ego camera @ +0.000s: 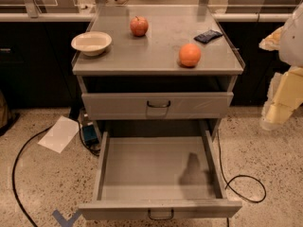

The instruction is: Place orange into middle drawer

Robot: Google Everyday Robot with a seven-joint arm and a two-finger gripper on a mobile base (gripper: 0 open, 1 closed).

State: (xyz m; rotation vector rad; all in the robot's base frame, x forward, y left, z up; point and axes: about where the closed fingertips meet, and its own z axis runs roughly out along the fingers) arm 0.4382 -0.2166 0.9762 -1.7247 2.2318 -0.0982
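Observation:
The orange (190, 55) sits on the grey cabinet top (161, 51), near its front right corner. The middle drawer (142, 167), the lower of the two drawers in view, is pulled wide open towards me and holds nothing. Its dark loop handle (161, 215) is at the bottom edge of the view. My gripper (279, 103) is a pale, blurred shape at the right edge, to the right of the cabinet and apart from the orange. It hangs well higher than the cabinet top and holds nothing I can see.
A red apple (139, 26), a white bowl (91, 43) and a dark packet (208, 36) also lie on the cabinet top. The upper drawer (157, 105) is closed. A paper sheet (59, 134) and black cables (246, 183) lie on the speckled floor.

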